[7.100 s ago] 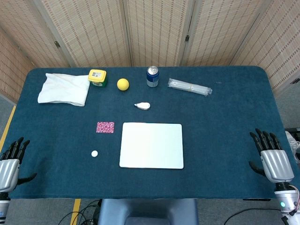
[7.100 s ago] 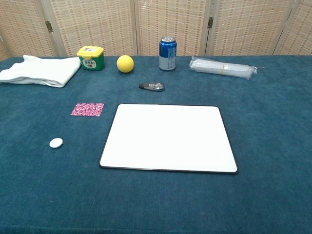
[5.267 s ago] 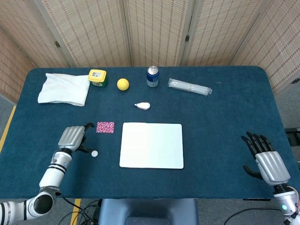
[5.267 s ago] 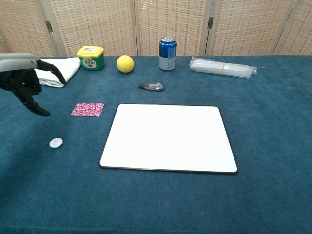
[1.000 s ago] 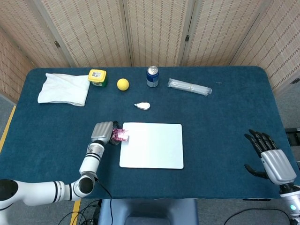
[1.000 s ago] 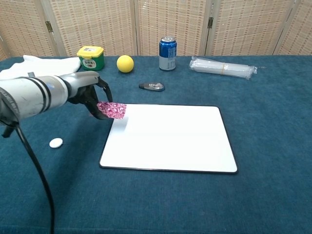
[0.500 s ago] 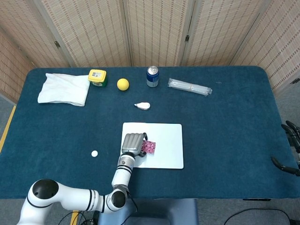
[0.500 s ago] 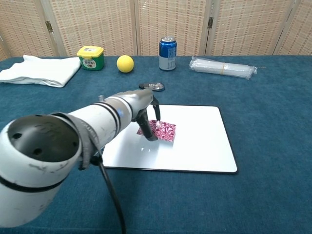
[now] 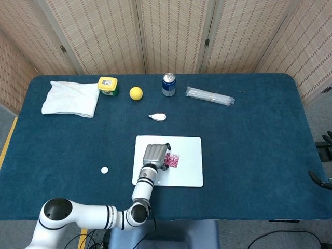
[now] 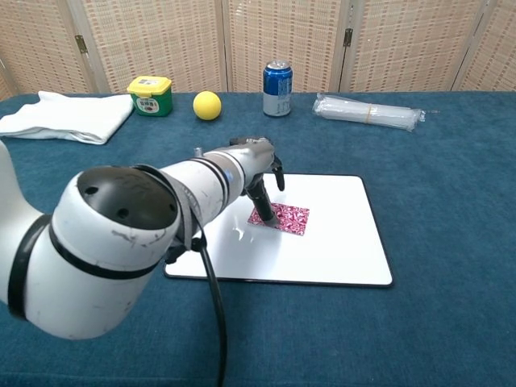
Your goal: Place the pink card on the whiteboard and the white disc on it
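The pink patterned card [image 9: 173, 160] [image 10: 281, 218] lies low and nearly flat over the middle of the whiteboard [image 9: 189, 174] [image 10: 339, 251]. My left hand [image 9: 154, 154] [image 10: 255, 168] reaches over the board from its left side. One of its dark fingers [image 10: 262, 204] presses on the card's left half. The white disc [image 9: 105, 170] sits on the blue cloth to the left of the board; in the chest view my left arm hides it. Only the dark fingertips of my right hand [image 9: 324, 158] show, at the right edge of the head view, spread and holding nothing.
Along the far side stand a folded white towel [image 9: 71, 98], a yellow-lidded green tub [image 9: 108, 85], a yellow ball [image 9: 136, 93], a blue can [image 9: 168, 84] and a clear plastic-wrapped pack [image 9: 210, 96]. A small white and grey object [image 9: 157, 117] lies just beyond the board.
My left hand has carried the card from the blue cloth onto the middle of the whiteboard. My right hand has slid further out of the head view.
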Robot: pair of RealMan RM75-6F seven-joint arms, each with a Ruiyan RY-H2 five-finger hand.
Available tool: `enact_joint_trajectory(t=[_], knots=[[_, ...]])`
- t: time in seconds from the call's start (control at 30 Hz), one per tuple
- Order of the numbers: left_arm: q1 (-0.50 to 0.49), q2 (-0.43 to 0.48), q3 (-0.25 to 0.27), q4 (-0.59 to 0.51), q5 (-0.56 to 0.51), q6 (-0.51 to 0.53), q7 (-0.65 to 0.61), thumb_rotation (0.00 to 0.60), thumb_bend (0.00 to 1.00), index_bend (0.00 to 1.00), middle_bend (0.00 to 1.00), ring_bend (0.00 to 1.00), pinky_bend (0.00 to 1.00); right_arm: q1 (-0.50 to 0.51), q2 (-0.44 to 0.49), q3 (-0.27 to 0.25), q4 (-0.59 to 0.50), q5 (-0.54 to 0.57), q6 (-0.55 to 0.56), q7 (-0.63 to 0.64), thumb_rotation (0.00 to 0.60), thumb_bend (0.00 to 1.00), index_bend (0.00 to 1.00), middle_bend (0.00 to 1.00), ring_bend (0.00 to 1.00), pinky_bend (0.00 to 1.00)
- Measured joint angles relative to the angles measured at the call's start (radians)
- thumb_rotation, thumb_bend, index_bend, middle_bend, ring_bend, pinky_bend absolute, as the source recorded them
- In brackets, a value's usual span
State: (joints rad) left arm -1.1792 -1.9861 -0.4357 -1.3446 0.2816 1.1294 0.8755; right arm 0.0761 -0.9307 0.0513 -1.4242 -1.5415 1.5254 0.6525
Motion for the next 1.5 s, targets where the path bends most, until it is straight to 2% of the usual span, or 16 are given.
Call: enact_joint_trajectory(t=[0.1,0.2,0.37,0.47,0.6,0.7,0.9,1.2,1.5], knots=[[0.015,0.024,0.001,-0.021,-0.003,-0.006,-0.004,0.6,0.29,0.25,1.0,1.0,1.0,0.001,-0.001,0.0,-0.006,-0.004,-0.001,-0.02,0.6,0.18,0.0,0.0,0.0,0.0],[0.036,0.051,0.005,-0.068,0.004,0.003,-0.015,0.6,0.29,0.28,1.0,1.0,1.0,0.003,-0.003,0.0,-0.016,-0.008,-0.003,-0.045,0.6,0.18,0.0,0.0,0.0,0.0],[0.09,0.112,0.029,-0.203,0.049,0.07,-0.041,0.6,0.29,0.34,1.0,1.0,1.0,0.008,-0.003,-0.007,-0.034,-0.029,-0.01,-0.083,0.6,0.18,0.0,0.0,0.0,0.0],[0.145,0.167,0.069,-0.323,0.099,0.145,-0.058,0.6,0.29,0.36,1.0,1.0,1.0,0.008,-0.004,-0.011,-0.045,-0.043,-0.006,-0.107,0.6,0.18,0.0,0.0,0.0,0.0],[0.256,0.272,0.177,-0.488,0.179,0.265,-0.082,0.6,0.31,0.37,1.0,1.0,1.0,0.007,-0.008,-0.017,-0.063,-0.064,0.005,-0.158,0.6,0.18,0.0,0.0,0.0,0.0],[0.338,0.332,0.245,-0.532,0.227,0.306,-0.132,0.6,0.31,0.37,1.0,1.0,1.0,0.006,-0.012,-0.025,-0.08,-0.087,0.012,-0.2,0.6,0.18,0.0,0.0,0.0,0.0],[0.439,0.394,0.312,-0.511,0.312,0.284,-0.251,0.6,0.31,0.38,1.0,1.0,1.0,0.004,-0.019,-0.042,-0.102,-0.126,0.022,-0.258,0.6,0.18,0.0,0.0,0.0,0.0],[0.498,0.459,0.328,-0.413,0.357,0.153,-0.366,0.6,0.34,0.41,1.0,1.0,1.0,0.0,-0.035,-0.045,-0.13,-0.124,0.025,-0.35,0.6,0.18,0.0,0.0,0.0,0.0],[0.548,0.476,0.333,-0.335,0.391,0.056,-0.45,0.6,0.34,0.41,1.0,1.0,1.0,0.008,-0.048,-0.048,-0.157,-0.123,0.002,-0.422,0.6,0.18,0.0,0.0,0.0,0.0]])
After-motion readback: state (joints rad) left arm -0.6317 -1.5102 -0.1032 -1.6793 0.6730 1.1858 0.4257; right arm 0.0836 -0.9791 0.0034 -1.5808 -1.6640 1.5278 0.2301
